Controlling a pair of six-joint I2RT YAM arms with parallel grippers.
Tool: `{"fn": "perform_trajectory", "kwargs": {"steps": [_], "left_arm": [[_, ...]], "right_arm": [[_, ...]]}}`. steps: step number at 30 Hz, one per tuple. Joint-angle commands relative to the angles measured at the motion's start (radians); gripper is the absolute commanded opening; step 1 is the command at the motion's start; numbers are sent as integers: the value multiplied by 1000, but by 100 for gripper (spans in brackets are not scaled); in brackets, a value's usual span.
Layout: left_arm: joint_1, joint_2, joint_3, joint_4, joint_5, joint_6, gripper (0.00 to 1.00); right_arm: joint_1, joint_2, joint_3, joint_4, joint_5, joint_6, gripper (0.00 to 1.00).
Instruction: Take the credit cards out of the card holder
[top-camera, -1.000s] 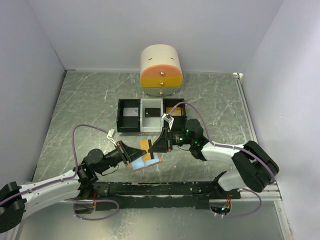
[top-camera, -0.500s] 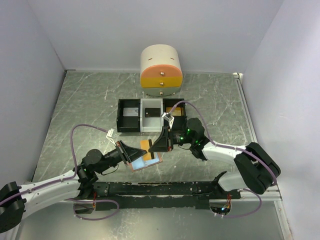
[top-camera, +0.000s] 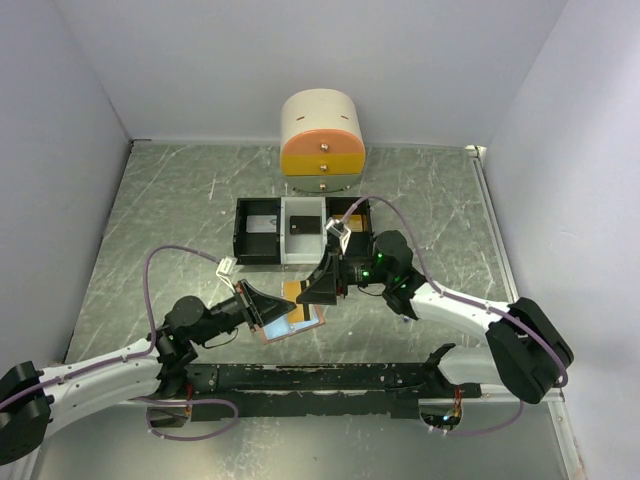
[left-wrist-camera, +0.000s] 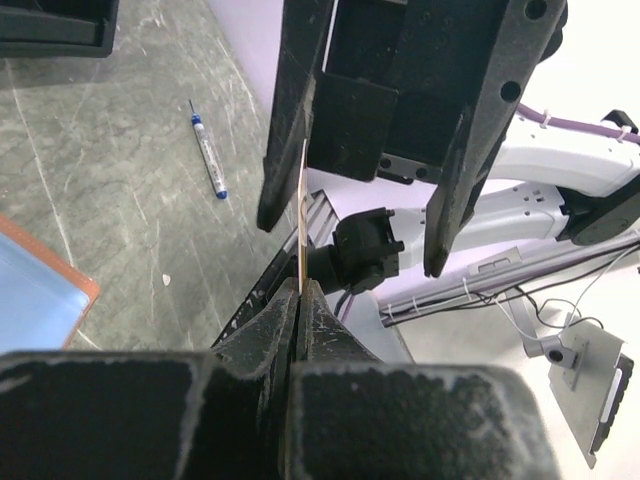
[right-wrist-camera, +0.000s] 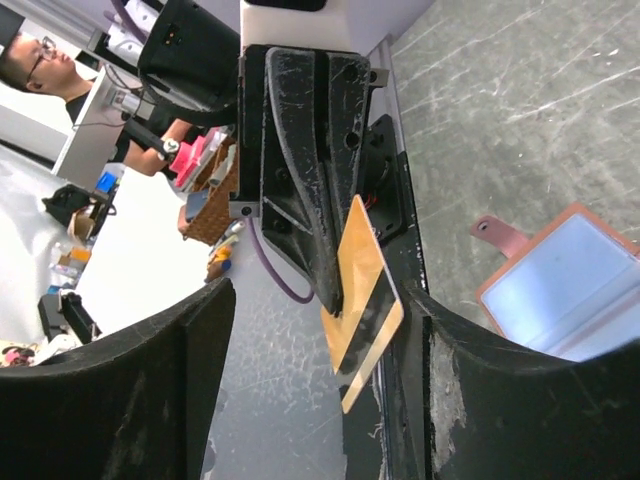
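Left gripper (right-wrist-camera: 332, 298) is pinching the orange-gold card (right-wrist-camera: 365, 300) with its jaws fully closed, holding the card roughly flat in the air just over the far edge of the card holder (top-camera: 292, 324). The right gripper (left-wrist-camera: 352, 240) is standing with its jaws spread to either side of that card and is gripping nothing.

At the back of the table (top-camera: 160, 220) a rounded drawer chest (top-camera: 322, 143) is sitting with its cream, orange and yellow fronts shut. In front of it the compartment trays (top-camera: 243, 247) are lying in a row. A grey card (top-camera: 262, 224) is resting in the left black one and a black card (top-camera: 300, 224) in the white middle one. The card holder is lying open on the table, blue lining up. A slim pen (left-wrist-camera: 207, 155) is lying apart on the tabletop.

A second ago the right gripper's jaws were closed narrowly about the card; now they are standing parted.
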Motion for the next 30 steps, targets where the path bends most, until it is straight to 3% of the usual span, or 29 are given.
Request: {"fn": "perform_trajectory", "kwargs": {"steps": [1,10,18,22,25,30], "left_arm": [[-3,-12,17,79,65,37,7],[-3,-34,22,67,72,48,7],[-2,11,-23,254,80,20,7],[-2,32,22,177,96,41,7],[-2,36,10,213,93,33,7],[-3,6,-8,199,72,29,7]], "right_arm": [[-14,-5,9,-21,11,-16,65],[-14,5,-35,178,-71,94,65],[-14,36,-56,245,-98,141,54],[-12,24,-59,191,-82,108,39],[-12,19,-63,183,-78,104,29],[-11,23,-77,215,-85,126,27]]}}
